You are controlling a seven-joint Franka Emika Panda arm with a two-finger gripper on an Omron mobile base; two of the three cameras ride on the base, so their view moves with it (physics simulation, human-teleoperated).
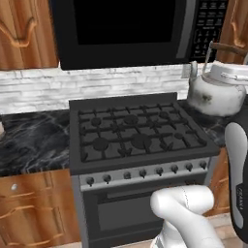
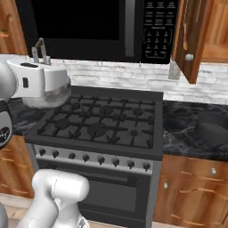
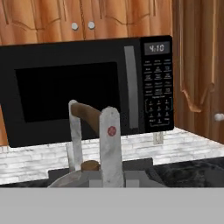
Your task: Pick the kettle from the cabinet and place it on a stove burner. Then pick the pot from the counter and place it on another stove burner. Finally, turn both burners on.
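In front of the middle of the range, the tool is pinched on the arched handle of the kettle, which hangs clear of the stove burners beyond it. The pot sits on the black marble bench right of the range, beneath the open cabinet door. A black microwave hangs behind.

Silvery-white kettle with brown-topped handle; black stove burners and grates; black counter veined white; dark grey pot; reddish-brown cabinet; black microwave.
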